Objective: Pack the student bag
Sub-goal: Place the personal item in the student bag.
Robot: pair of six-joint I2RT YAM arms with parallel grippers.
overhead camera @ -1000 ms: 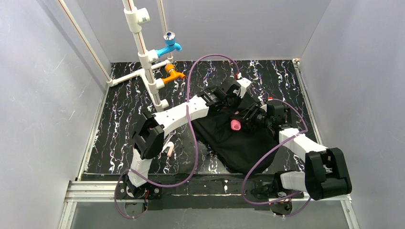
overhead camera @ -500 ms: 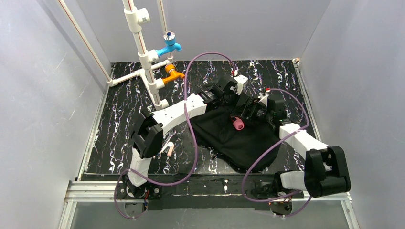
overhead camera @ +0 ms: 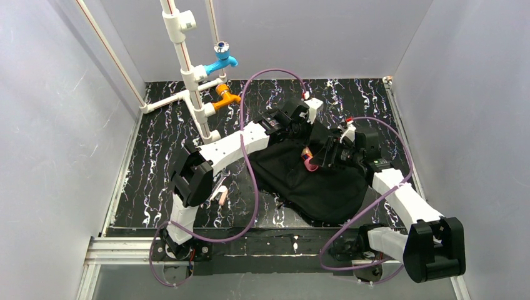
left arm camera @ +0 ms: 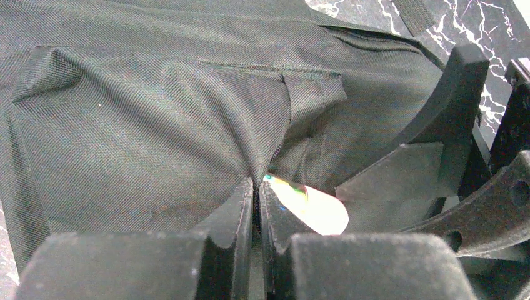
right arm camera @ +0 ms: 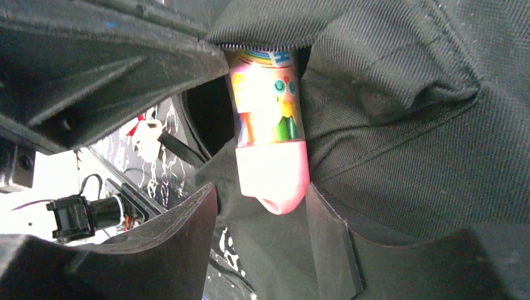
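The right gripper (right arm camera: 262,206) is being held open, its two fingers (right arm camera: 187,225) standing either side of one pink pencil case (right arm camera: 270,144) without pressing on it; the case is being pushed partway into the opening of the one black backpack (overhead camera: 312,181). The left gripper (left arm camera: 256,206) is clamped shut on the edge of the backpack's fabric beside that opening. The backpack is lying flat on the black, white-veined tabletop (overhead camera: 162,137), between the two arms. One small pink item (overhead camera: 221,197) is lying near the left arm. Farther back, one white pipe stand (overhead camera: 187,69) is carrying two taps, one blue (overhead camera: 222,59) and one orange (overhead camera: 226,97), against grey walls. No writing can be read.
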